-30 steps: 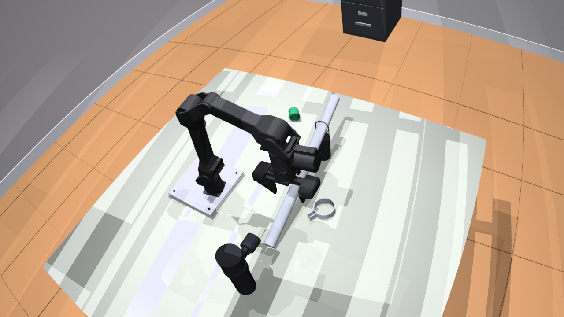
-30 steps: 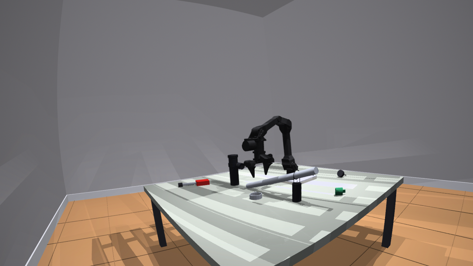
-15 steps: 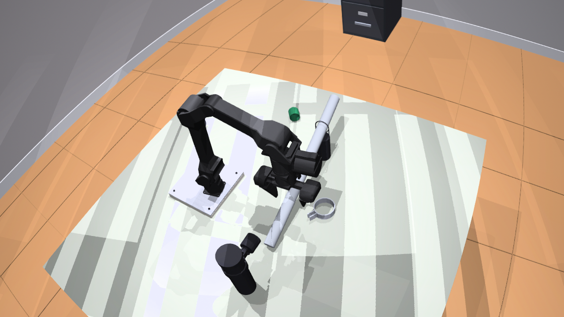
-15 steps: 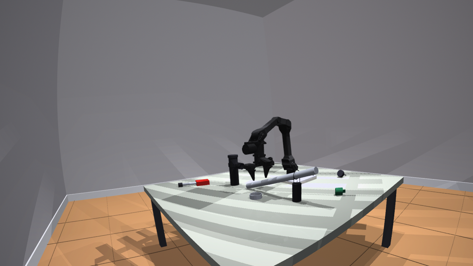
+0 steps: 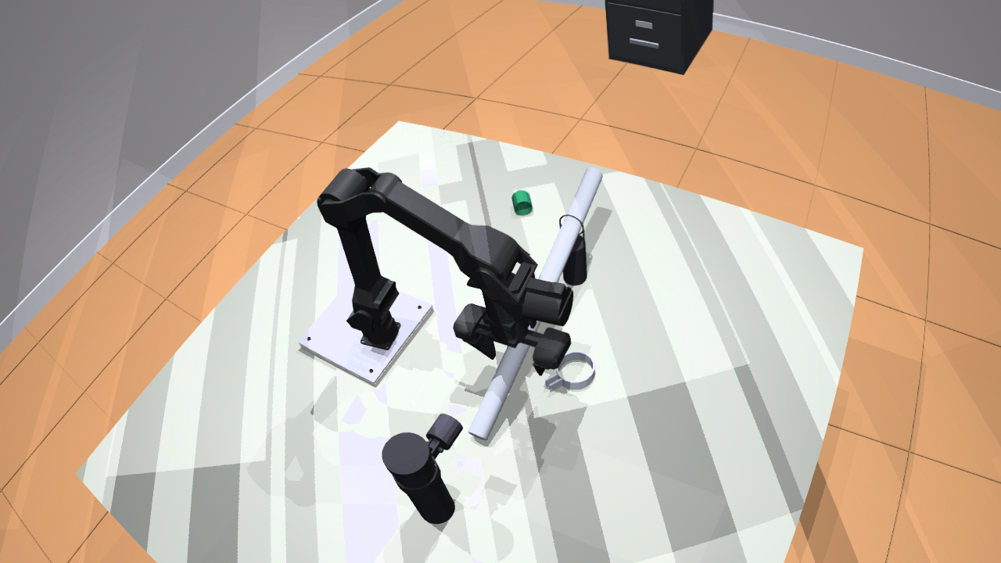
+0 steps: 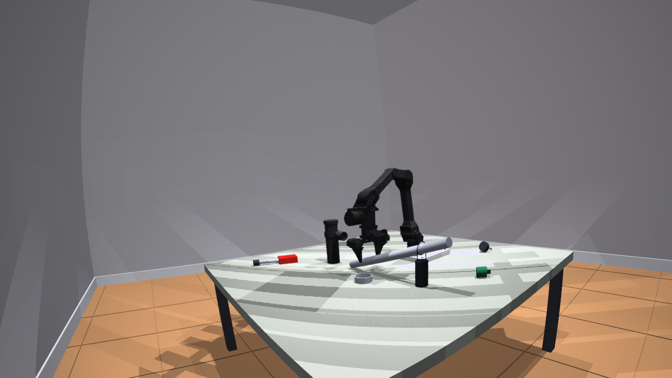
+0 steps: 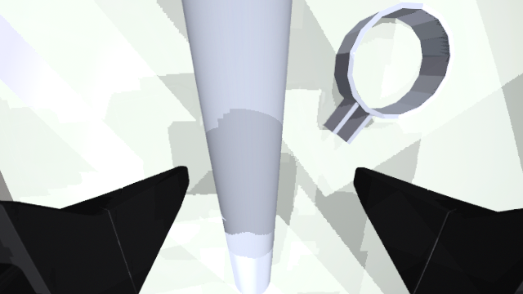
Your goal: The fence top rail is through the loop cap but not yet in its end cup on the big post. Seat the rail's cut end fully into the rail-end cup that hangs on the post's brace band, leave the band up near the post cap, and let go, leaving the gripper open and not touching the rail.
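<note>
The grey rail (image 5: 487,413) (image 6: 434,245) (image 7: 245,82) runs through the loop cap on the short post (image 5: 575,264) (image 6: 421,273). It slopes down to its cut end, low near the table and outside the end cup. My gripper (image 5: 515,363) (image 6: 369,257) (image 7: 271,175) is open, pointing down, with one finger on each side of the rail. Gaps show on both sides in the wrist view, the wider one at right. The big post (image 5: 430,498) (image 6: 333,253) stands upright. The end cup (image 5: 445,429) (image 6: 340,234) hangs from its brace band, a little below the post cap (image 5: 406,453) (image 6: 331,220).
A loose grey band (image 5: 577,385) (image 6: 363,280) (image 7: 435,49) lies beside the rail, close to my right finger. A green part (image 5: 522,202) (image 6: 481,271) and a black cap (image 6: 483,246) lie farther off. A red-handled tool (image 6: 287,259) lies beyond the big post.
</note>
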Controlling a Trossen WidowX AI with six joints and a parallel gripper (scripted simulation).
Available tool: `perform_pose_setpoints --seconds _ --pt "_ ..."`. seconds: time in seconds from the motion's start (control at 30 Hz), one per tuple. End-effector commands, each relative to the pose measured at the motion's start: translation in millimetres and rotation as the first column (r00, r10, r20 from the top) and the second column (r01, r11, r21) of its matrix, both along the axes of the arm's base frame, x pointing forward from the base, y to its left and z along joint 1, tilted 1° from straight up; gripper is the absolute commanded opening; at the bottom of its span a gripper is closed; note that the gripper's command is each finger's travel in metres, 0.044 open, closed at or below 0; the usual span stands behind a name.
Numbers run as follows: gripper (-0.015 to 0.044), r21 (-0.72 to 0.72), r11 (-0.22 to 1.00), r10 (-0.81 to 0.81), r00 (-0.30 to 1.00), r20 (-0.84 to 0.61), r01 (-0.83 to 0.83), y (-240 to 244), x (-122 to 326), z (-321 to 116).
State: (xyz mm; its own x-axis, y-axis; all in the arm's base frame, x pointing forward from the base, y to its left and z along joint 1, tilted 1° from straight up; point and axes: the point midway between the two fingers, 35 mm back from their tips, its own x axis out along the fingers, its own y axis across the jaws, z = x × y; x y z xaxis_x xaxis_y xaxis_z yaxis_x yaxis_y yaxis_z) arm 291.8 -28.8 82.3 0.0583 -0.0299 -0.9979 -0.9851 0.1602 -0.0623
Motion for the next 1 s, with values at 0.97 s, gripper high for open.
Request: perform_pose_setpoints --seconds 0.97 --pt "0.023 0.008 1.0 0.005 1.0 -0.022 -0.005 0.7 -3.9 -30.4"
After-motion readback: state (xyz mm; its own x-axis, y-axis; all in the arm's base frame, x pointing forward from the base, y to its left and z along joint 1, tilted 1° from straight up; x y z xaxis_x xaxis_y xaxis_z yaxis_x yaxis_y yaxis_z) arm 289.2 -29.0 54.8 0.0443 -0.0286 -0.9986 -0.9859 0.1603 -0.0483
